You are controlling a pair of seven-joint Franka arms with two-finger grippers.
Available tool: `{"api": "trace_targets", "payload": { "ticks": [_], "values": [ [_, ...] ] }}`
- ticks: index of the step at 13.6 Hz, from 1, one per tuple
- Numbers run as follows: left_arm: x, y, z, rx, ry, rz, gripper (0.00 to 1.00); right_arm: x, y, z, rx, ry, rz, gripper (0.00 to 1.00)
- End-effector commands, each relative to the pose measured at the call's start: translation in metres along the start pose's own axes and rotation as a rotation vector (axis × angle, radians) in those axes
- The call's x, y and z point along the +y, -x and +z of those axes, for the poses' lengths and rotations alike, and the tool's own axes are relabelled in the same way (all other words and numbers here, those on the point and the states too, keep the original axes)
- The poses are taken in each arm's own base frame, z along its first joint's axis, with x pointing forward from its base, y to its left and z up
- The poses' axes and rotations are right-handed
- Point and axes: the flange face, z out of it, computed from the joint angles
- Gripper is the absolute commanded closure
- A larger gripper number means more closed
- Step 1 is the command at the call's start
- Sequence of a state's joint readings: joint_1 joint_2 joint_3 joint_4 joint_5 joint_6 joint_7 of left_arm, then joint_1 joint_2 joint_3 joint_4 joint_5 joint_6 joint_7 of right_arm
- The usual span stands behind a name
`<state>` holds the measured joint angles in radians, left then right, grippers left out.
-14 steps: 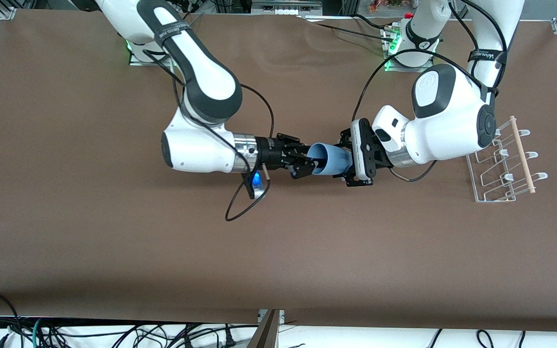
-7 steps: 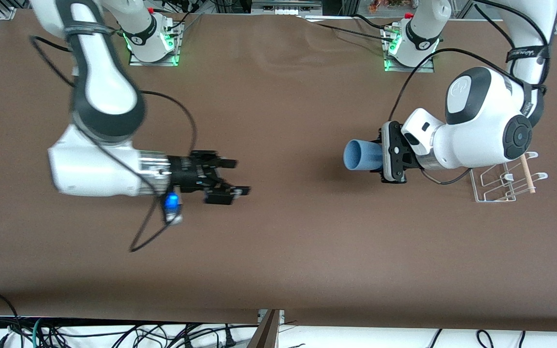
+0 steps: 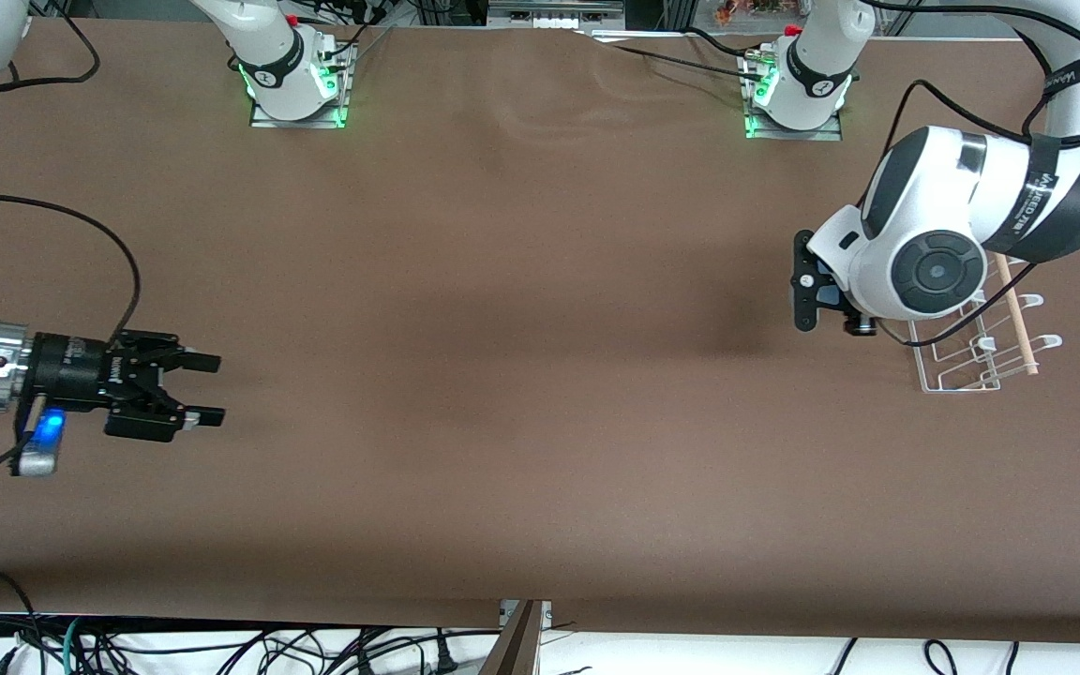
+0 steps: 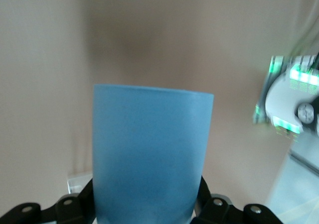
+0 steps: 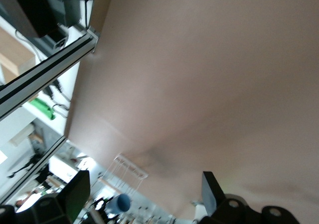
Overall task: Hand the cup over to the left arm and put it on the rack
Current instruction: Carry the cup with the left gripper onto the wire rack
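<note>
The light-blue cup (image 4: 152, 154) fills the left wrist view, clamped near its base between the black fingers (image 4: 75, 209) of my left gripper (image 3: 807, 281), which is shut on it. In the front view the left arm's white hand hides the cup; the hand hangs over the table right beside the white wire rack (image 3: 967, 352) with its wooden dowel. My right gripper (image 3: 214, 387) stands open and empty over the right arm's end of the table. The right wrist view shows its spread fingers (image 5: 212, 189), and between them, in the distance, the rack (image 5: 124, 176) and the cup (image 5: 119, 203).
The brown table (image 3: 502, 328) stretches between the two arms. Both arm bases with green lights stand along its edge farthest from the front camera. A black cable (image 3: 109, 244) loops above the table by the right arm. Cables lie below the table's near edge.
The right gripper opened, let go of the cup and drew back to its own end of the table. The left arm carried the cup over to the rack and turned its hand.
</note>
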<state>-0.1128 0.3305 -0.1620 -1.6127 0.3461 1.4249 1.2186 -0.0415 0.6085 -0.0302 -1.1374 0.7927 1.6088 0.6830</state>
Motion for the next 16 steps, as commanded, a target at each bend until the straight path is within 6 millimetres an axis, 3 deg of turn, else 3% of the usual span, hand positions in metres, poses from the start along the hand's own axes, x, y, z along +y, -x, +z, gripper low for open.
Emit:
{"api": "trace_targets", "payload": {
  "ticks": [1, 3, 5, 9, 11, 12, 16],
  "values": [
    [0.001, 0.005, 0.017, -0.271, 0.024, -0.122, 0.99, -0.003, 0.009, -0.01, 0.075, 0.065, -0.078, 0.01],
    [-0.001, -0.003, 0.038, -0.491, 0.004, -0.206, 1.0, 0.001, 0.02, -0.03, 0.154, 0.134, -0.142, 0.01],
    [-0.003, -0.002, 0.062, -0.61, 0.004, -0.316, 1.0, 0.022, 0.045, -0.041, 0.212, 0.231, -0.21, 0.01],
    [0.014, 0.0, 0.119, -0.875, -0.017, -0.378, 1.0, 0.056, 0.111, -0.021, 0.336, 0.425, -0.379, 0.01],
    [0.025, -0.006, 0.158, -0.957, -0.057, -0.444, 1.0, 0.074, 0.133, -0.013, 0.379, 0.52, -0.42, 0.01],
    [0.033, -0.011, 0.178, -1.022, -0.103, -0.468, 1.0, 0.083, 0.138, -0.014, 0.397, 0.576, -0.453, 0.01],
    [0.042, -0.003, 0.2, -1.066, -0.181, -0.515, 1.0, 0.098, 0.135, -0.02, 0.34, 0.734, -0.633, 0.01]
  ]
}}
